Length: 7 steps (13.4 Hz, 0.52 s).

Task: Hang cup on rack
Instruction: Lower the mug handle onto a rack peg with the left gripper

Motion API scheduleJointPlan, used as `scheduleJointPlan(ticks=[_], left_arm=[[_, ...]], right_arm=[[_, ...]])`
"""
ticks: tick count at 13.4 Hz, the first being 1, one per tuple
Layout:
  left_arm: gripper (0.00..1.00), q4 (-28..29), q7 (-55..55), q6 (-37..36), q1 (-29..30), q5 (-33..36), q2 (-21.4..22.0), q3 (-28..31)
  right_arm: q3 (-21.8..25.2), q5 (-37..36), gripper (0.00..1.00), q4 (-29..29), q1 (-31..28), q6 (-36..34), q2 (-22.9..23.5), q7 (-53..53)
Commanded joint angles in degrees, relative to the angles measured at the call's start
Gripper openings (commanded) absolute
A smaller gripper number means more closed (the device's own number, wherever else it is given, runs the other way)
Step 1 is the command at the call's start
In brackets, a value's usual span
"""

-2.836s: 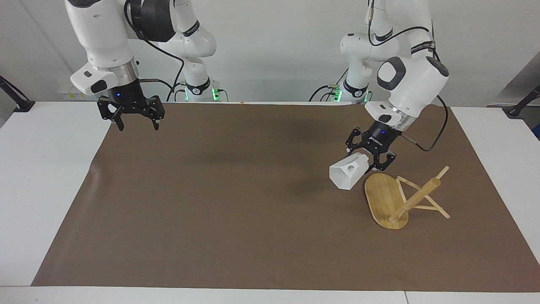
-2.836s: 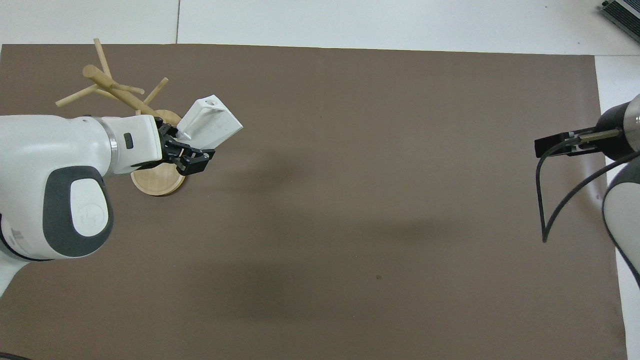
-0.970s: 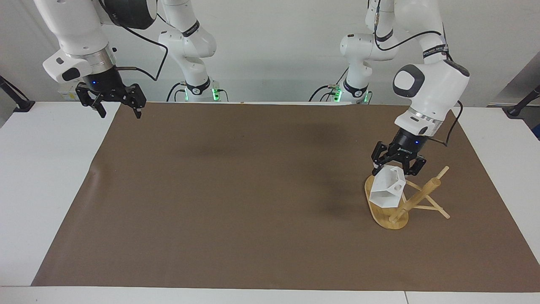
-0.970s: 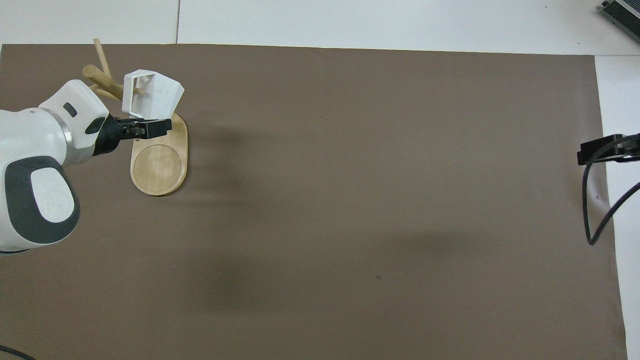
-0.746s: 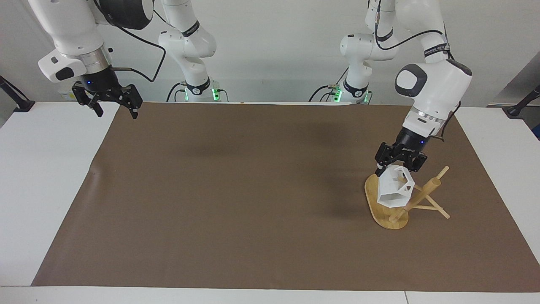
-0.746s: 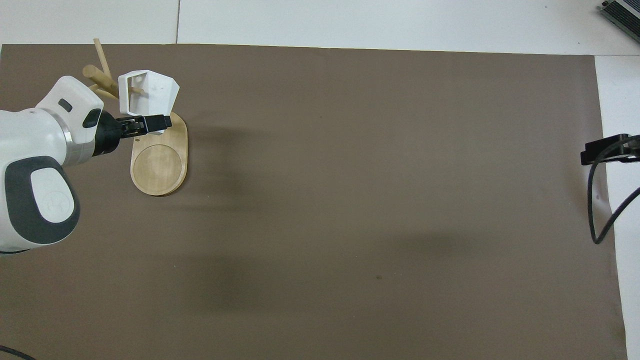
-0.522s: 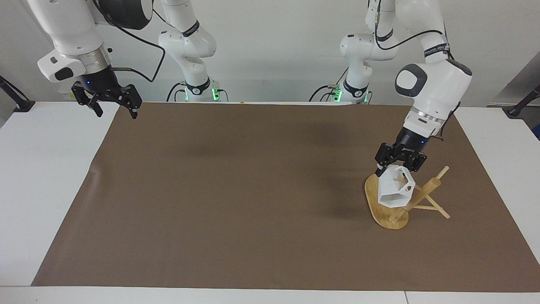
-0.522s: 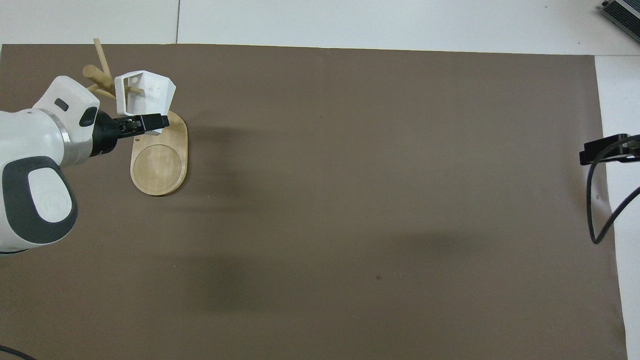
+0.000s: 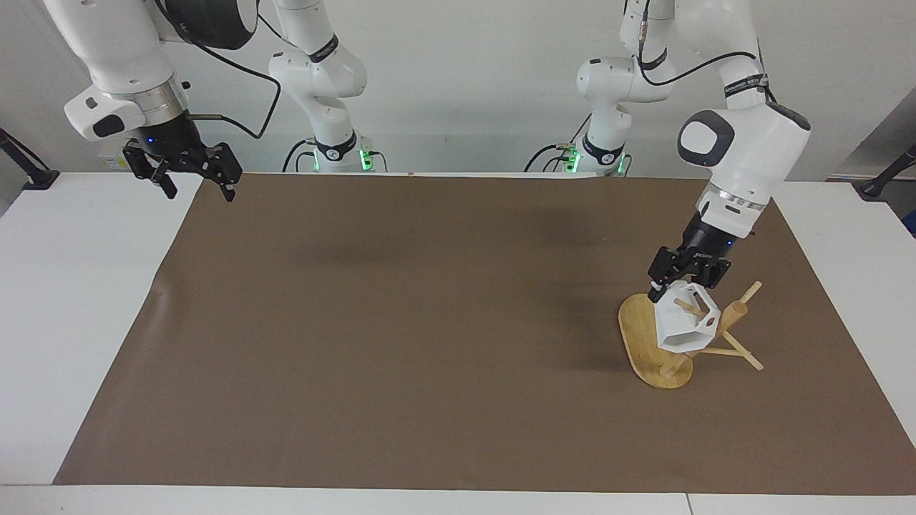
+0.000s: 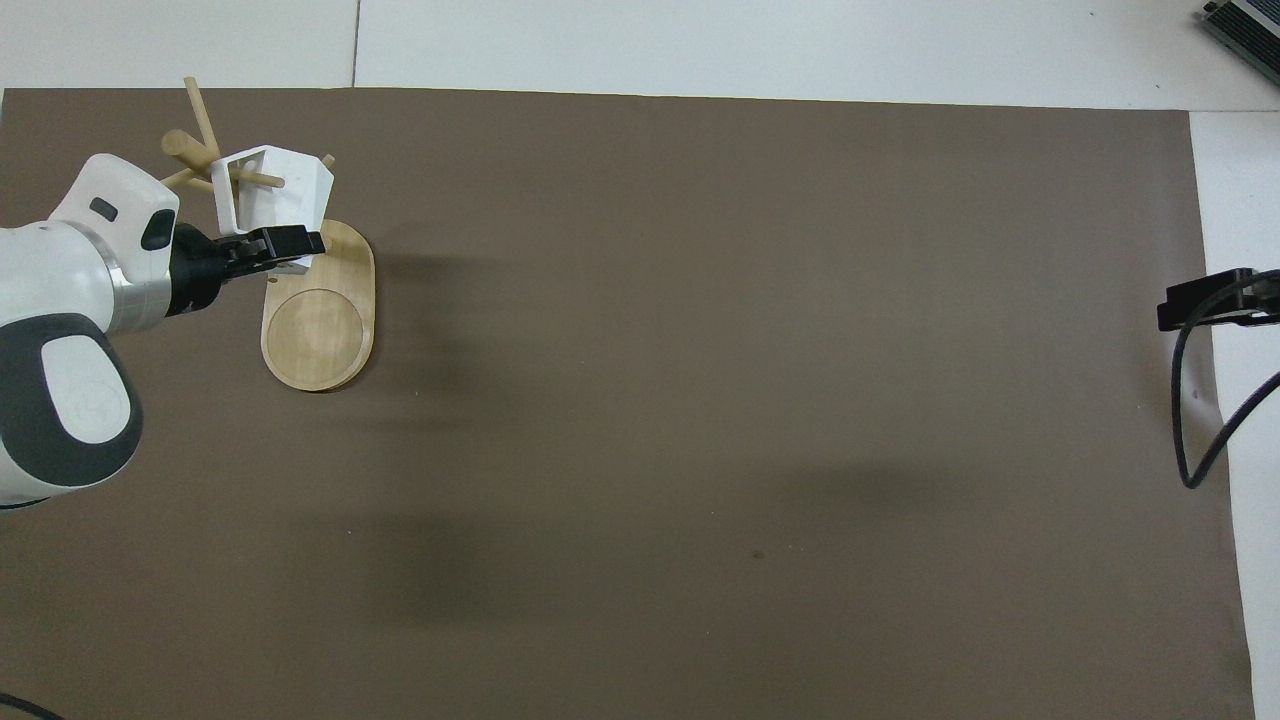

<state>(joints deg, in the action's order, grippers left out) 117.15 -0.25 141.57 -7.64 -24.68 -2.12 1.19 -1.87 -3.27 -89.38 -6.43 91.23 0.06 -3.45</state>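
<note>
i am holding the small matte white plastic cup with faceted walls and a pierced angular handle (image 9: 685,320) up in the air over the light bamboo rack with its oval flat base, thick round post and thin crossing pegs (image 9: 647,342), which is sitting at the left arm's end of the brown mat (image 9: 429,322). my left gripper (image 9: 673,285) is holding the upper part of the cup, the fingertips still wide apart against the plastic, and the cup is hanging tilted below them with its open mouth toward the pegs; one thin peg is looking as if it is poking into the mouth or through the handle, though i cannot tell which, nor whether it is bearing any weight yet. i am judging the cup to be light, stiff and a little slick on its flat facets, so a grip on an edge or the handle is suiting it better than one across the tapering body, and it is unlikely to break if it slips. my right gripper (image 9: 192,174) is waiting with its fingers spread wide and nothing in them, up over the mat's corner at the right arm's end of the white table (image 9: 79,300).
</note>
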Motion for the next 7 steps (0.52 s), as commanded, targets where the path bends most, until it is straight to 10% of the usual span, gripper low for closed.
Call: scheduleJointPlan(ticks=[1,3,7], left_arm=[[0.33,0.36,-2.04,-1.99,0.61,1.03,1.24,-0.40],[1.00,0.27,-1.43,-1.13,0.52,1.03,1.16,-0.40],[1.00,-0.43,-1.07,-1.73,0.43,1.56,1.15,-0.32]], right_arm=[[0.02,1.34,1.00,-0.27,-0.16,-0.44,-0.15,0.29],[-0.06,1.34,1.00,-0.27,-0.08,-0.53,-0.23,0.29],[-0.15,5.29,1.00,-0.27,-0.60,-0.44,-0.15,0.29]])
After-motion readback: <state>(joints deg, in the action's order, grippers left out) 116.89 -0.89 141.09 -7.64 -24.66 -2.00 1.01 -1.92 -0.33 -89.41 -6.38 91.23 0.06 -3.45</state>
